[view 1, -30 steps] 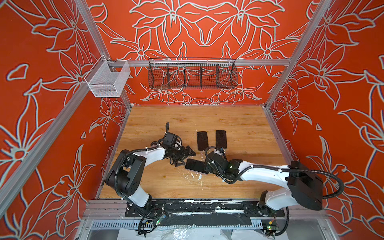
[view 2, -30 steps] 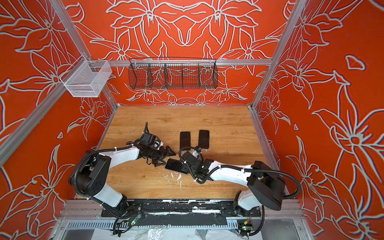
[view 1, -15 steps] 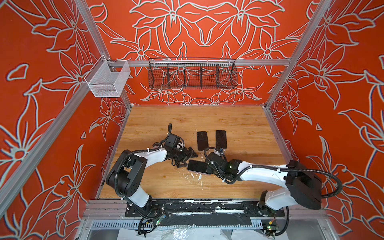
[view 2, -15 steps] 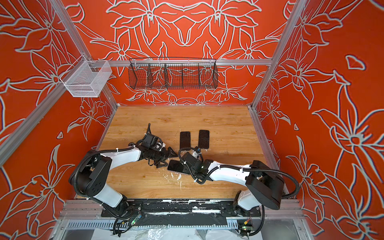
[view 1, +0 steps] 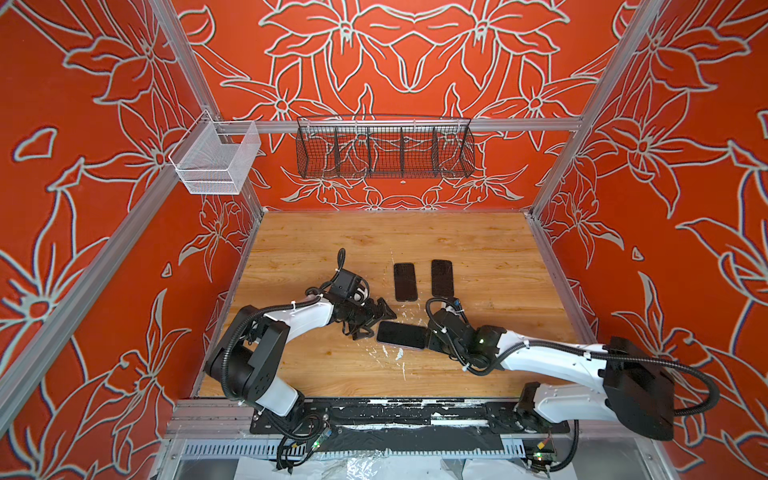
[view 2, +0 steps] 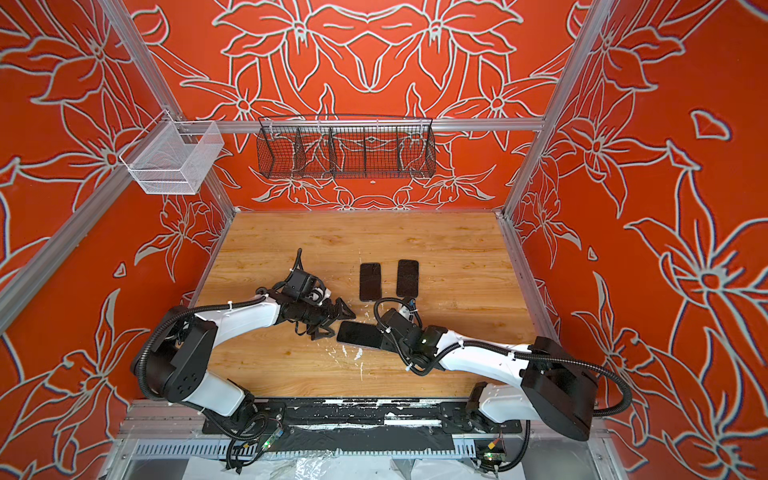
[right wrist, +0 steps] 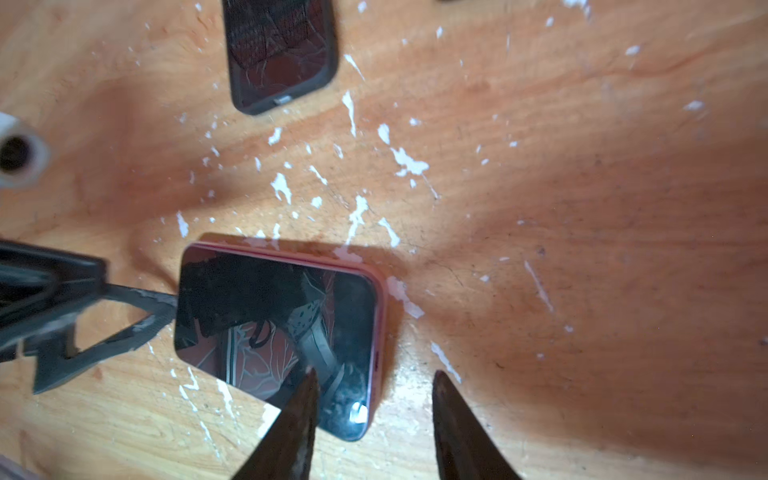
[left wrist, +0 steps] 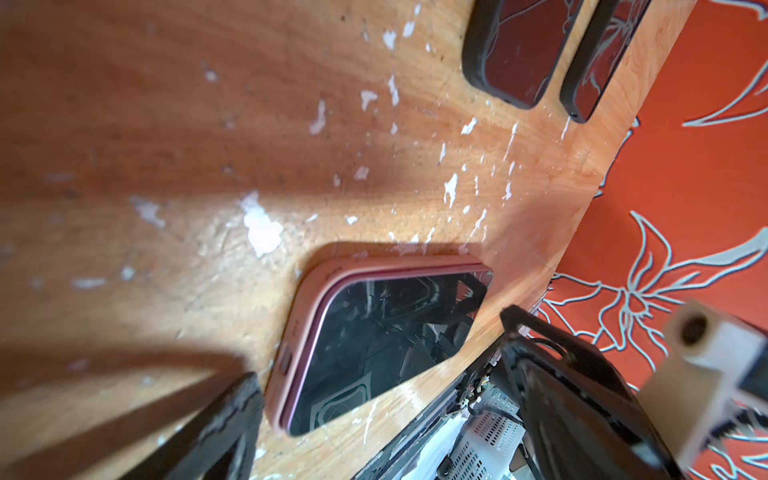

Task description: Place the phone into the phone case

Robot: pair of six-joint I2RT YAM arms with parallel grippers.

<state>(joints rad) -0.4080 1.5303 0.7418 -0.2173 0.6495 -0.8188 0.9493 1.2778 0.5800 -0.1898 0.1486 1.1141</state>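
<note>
left gripper (view 1: 374,322) moved closer, wide open, phone (view 1: 401,334) shifted slightly

Table (view 1: 478,249): wooden boards are carrying everything; orange flowered walls are closing it in
Phone (view 1: 402,335): is lying flat, dark screen up, long side running across the view; it is sitting between the two pincers, nearer the front edge
Left pincer (view 1: 375,321): is resting just beside the phone's left end, jaws spreading wide
Right pincer (view 1: 430,337): is reaching the phone's right end; its jaws are hiding under the wrist
Dark slabs (view 1: 405,281) (view 1: 442,278): are lying side by side behind the phone, a gap showing between them
White flecks (view 1: 399,354): are dotting the wood in front of the phone
Black wire basket (view 1: 384,147): is hanging on the back rail; a white mesh bin (view 1: 216,166) is hanging at the left corner
</note>
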